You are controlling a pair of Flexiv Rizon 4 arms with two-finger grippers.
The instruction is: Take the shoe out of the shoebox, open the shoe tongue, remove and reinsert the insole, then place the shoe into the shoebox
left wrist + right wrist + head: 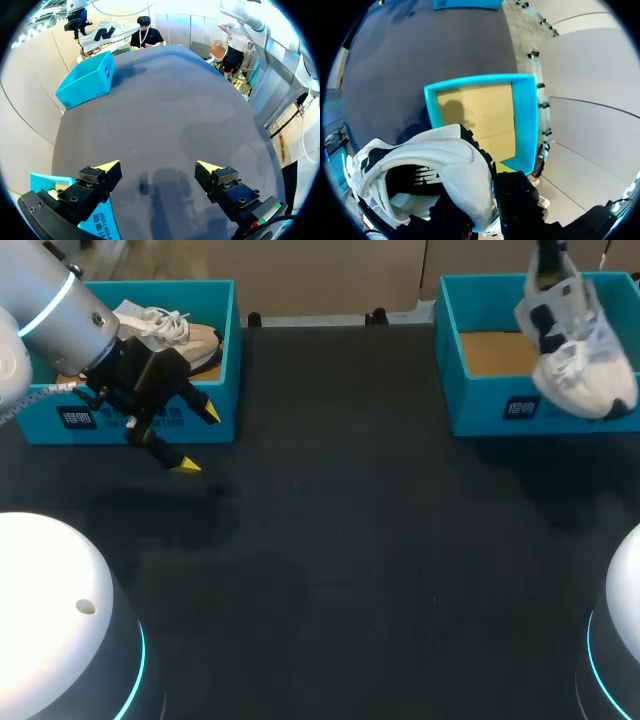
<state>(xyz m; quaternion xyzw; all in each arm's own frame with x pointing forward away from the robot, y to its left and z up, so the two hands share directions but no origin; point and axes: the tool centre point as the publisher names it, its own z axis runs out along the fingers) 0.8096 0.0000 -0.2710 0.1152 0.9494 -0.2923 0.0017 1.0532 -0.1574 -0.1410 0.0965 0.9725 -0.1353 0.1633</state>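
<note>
Right pincer (485, 197) clamping white shoe (575, 350) at heel collar, dangling it over far-right shoebox (560, 412). Left pincer (198, 439) gaping wide, gripping nothing, hovering over bench (350, 540) beside far-left shoebox (231, 350) containing beige shoe (185, 338).

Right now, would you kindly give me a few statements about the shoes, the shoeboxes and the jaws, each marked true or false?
1. The right jaws hold the white shoe up over the right shoebox. True.
2. A shoe lies inside the right shoebox. False: the right wrist view shows only its bare cardboard floor.
3. The left jaws are shut on the beige shoe. False: they stand open and hold nothing, over the table in front of the left shoebox.
4. The beige shoe lies in the left shoebox. True.
</note>
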